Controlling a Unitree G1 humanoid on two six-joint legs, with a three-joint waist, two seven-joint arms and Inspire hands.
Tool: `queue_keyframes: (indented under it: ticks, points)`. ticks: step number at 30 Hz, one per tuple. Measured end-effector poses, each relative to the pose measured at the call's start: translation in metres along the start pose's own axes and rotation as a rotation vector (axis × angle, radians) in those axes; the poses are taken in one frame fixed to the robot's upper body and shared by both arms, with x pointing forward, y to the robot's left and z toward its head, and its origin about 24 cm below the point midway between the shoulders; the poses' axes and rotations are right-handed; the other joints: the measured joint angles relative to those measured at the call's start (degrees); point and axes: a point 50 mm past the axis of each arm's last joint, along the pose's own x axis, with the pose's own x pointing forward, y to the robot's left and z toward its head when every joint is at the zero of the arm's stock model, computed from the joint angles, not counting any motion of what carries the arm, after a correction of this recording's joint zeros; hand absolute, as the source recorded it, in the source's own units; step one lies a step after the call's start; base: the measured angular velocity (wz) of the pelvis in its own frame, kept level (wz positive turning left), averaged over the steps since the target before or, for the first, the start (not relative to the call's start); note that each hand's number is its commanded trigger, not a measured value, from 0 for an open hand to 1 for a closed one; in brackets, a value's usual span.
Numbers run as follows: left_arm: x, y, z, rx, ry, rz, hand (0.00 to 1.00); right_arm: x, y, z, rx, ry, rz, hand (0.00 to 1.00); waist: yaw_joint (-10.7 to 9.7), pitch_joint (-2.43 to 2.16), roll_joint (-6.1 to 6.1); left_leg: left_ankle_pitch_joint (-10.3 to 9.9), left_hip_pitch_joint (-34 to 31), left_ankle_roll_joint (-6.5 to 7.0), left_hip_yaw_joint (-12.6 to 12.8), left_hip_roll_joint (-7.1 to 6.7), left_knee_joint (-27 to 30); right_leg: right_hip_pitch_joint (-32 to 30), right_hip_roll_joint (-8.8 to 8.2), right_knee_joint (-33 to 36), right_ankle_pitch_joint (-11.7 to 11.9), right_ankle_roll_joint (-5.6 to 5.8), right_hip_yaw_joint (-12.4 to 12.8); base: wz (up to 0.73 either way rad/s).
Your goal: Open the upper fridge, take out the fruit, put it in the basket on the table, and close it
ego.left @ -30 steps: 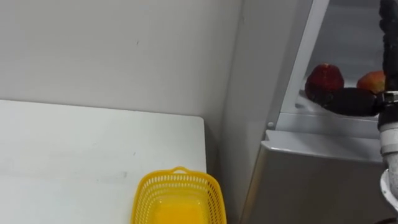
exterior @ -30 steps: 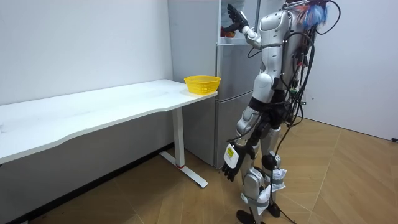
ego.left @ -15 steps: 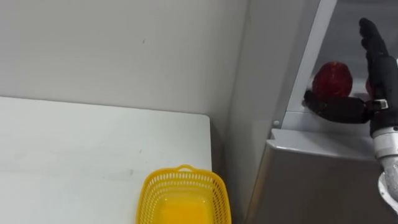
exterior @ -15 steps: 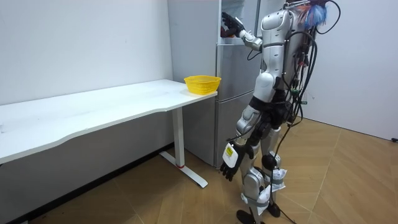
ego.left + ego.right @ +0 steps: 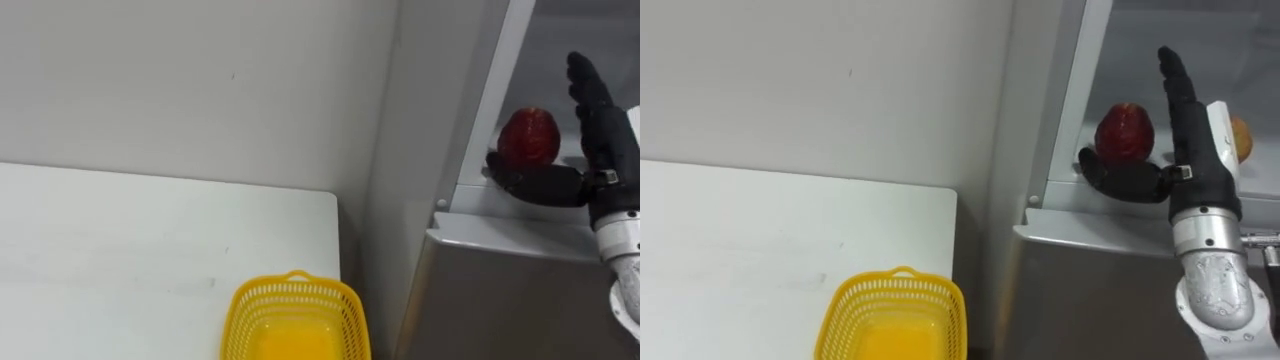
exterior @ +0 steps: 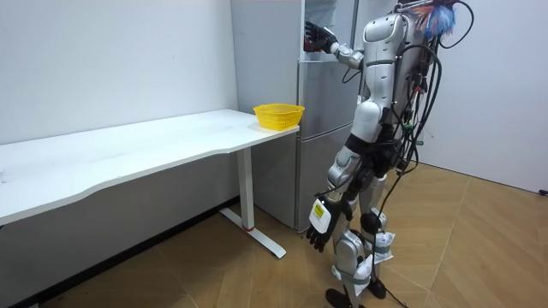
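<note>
A red fruit [image 5: 528,137] stands on the upper fridge's shelf [image 5: 470,187], just inside the open compartment. My right hand [image 5: 603,135] reaches in beside it, open, with straight fingers upright to the fruit's right and the thumb lying in front of its base. An orange fruit [image 5: 1241,138] peeks out behind that hand. In the room view I stand before the fridge [image 6: 321,128] with the right hand [image 6: 318,36] raised into it. My left hand [image 6: 318,224] hangs by my thigh, its fingers relaxed.
A yellow mesh basket [image 5: 297,322] sits at the corner of the white table [image 5: 120,250] left of the fridge. The fridge's closed lower door [image 5: 500,290] lies below the shelf. A pale wall [image 5: 200,80] runs behind the table.
My right hand has come down and further into the upper compartment, its fingers now beside the red fruit and covering the orange one. The view has shifted slightly.
</note>
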Motion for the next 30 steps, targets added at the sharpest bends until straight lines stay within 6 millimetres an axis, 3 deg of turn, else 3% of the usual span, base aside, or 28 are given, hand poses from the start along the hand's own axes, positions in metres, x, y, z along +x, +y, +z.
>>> queue_keyframes:
  ticks: [18,19,20,21,30]
  points:
    - [0.000,0.005,-0.002,0.006,0.020,-0.016,0.00,0.009,-0.002,-0.012,0.091,0.077,0.142,0.00,-0.19,0.00,-0.25,0.02,-0.03,0.03,0.41,0.01,0.34,0.02,-0.02,-0.13,0.08,-0.14,0.28,0.00]
    - [0.000,0.006,-0.002,0.007,0.020,-0.015,0.00,0.009,-0.003,-0.012,0.093,0.077,0.141,0.20,-0.19,0.00,-0.25,0.02,-0.03,0.02,0.41,0.02,0.34,0.02,-0.02,-0.13,0.08,-0.14,0.29,0.00]
    - [-0.001,0.007,-0.002,0.008,0.021,-0.012,0.00,0.009,-0.003,-0.012,0.094,0.077,0.143,0.52,-0.19,0.00,-0.24,0.03,-0.03,0.02,0.41,0.02,0.34,0.02,-0.02,-0.13,0.08,-0.14,0.28,0.00]
    - [-0.001,0.007,-0.003,0.008,0.022,-0.010,0.00,0.009,-0.003,-0.012,0.095,0.077,0.149,0.97,-0.19,0.00,-0.23,0.03,-0.03,0.02,0.41,0.03,0.34,0.02,-0.01,-0.13,0.08,-0.14,0.28,0.00]
    - [-0.001,0.009,-0.003,0.010,0.023,-0.004,0.00,0.020,-0.009,-0.010,0.099,0.078,0.128,1.00,-0.03,-0.01,-0.15,0.03,-0.02,0.02,0.38,0.04,0.34,0.04,-0.01,-0.16,0.07,-0.14,0.23,0.00]
